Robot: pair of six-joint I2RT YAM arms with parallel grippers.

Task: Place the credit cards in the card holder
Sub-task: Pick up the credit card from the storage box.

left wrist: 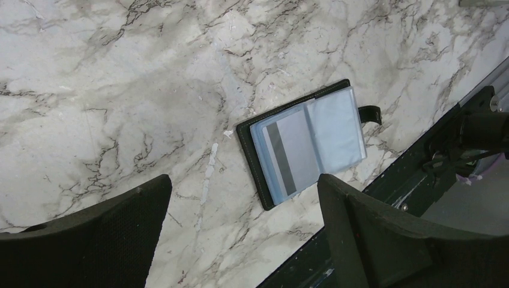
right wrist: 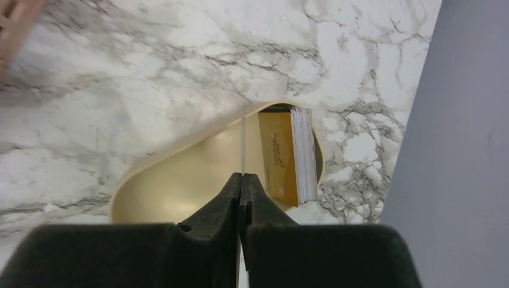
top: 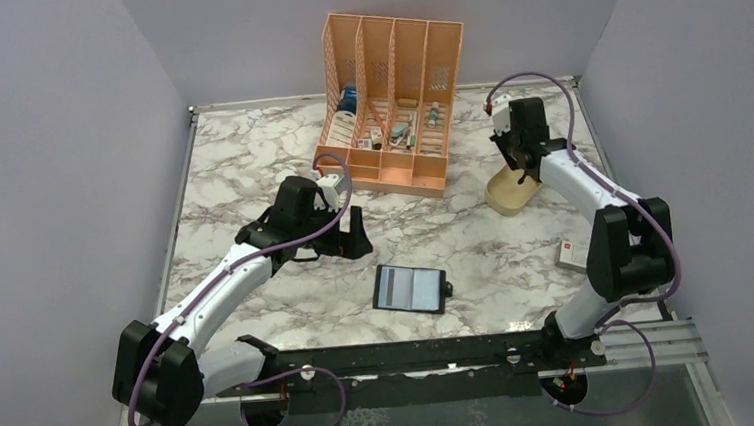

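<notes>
On the marble surface [top: 248, 152], the right pincer [right wrist: 242, 183] clamps one credit card [right wrist: 242, 141] edge-on above the dish [right wrist: 180, 180]; that thin hold could slip. The left pincer [left wrist: 243, 192] stands wide, empty.

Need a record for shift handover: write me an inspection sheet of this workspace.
Surface: marble-pattern table, no spills seen.
Job's things: card holder lies open near the front edge, a striped card in one pocket; card stack stands on edge in the beige dish; whitish flat box with red marks lies by the right arm.
Clutter: orange organizer at the back, small items in its slots.
Grippers: left tool open and empty above the table; right tool shut on a single card over the dish.
Cables: purple cables loop along both arms, no snag seen.
Surroundings: plain grey walls on three sides; nothing else seen.
</notes>
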